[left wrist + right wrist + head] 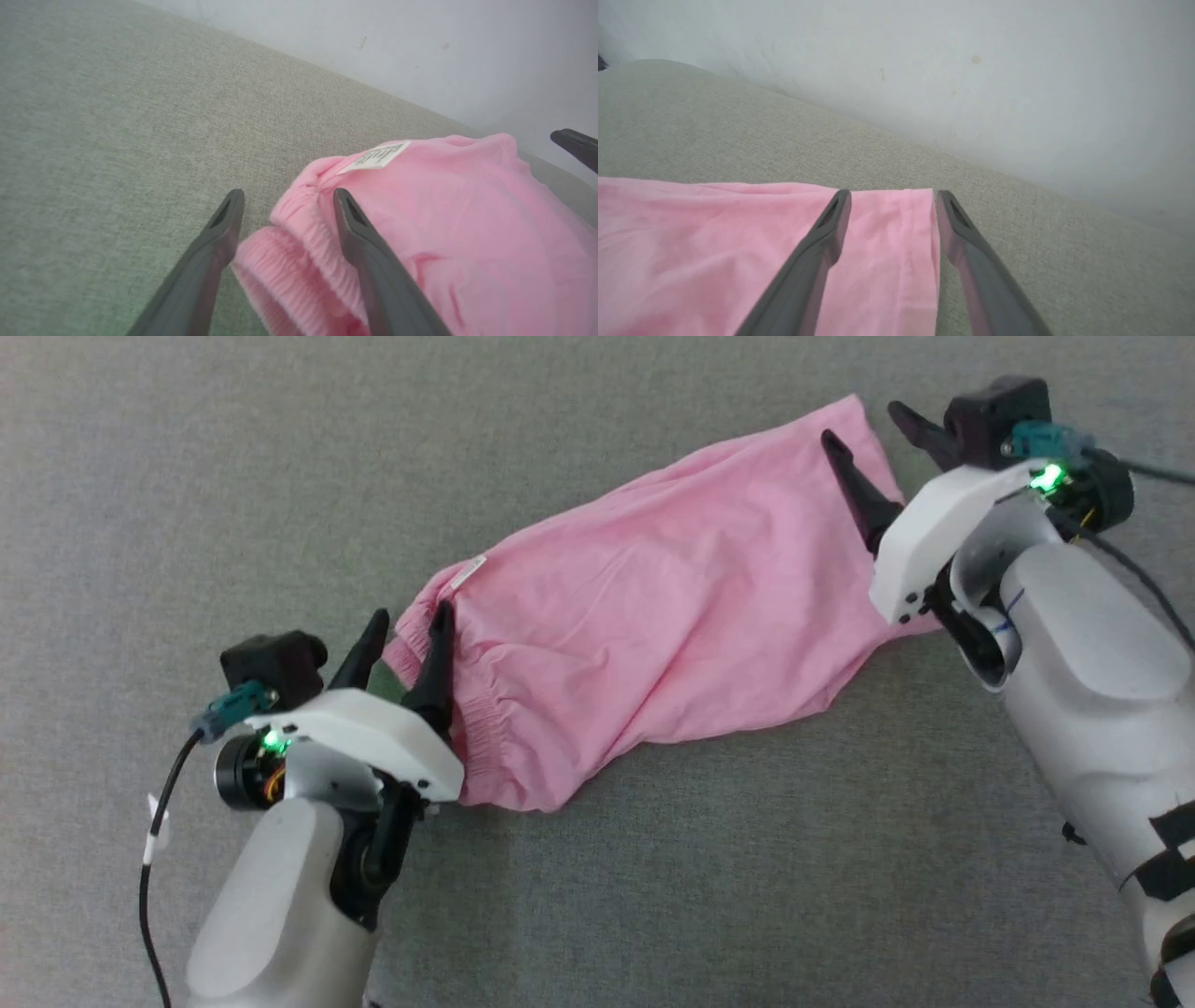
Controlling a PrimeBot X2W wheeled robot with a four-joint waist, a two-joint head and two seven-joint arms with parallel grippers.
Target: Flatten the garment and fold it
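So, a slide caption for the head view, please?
Left gripper and right gripper, jaws open, at opposite ends of pink shorts.

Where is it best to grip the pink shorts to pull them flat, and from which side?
Probably the gathered waistband, with the left tool from the shorts' left end: its thick ridge sits between the open jaws. The right tool can pinch the flat hem from the opposite end.
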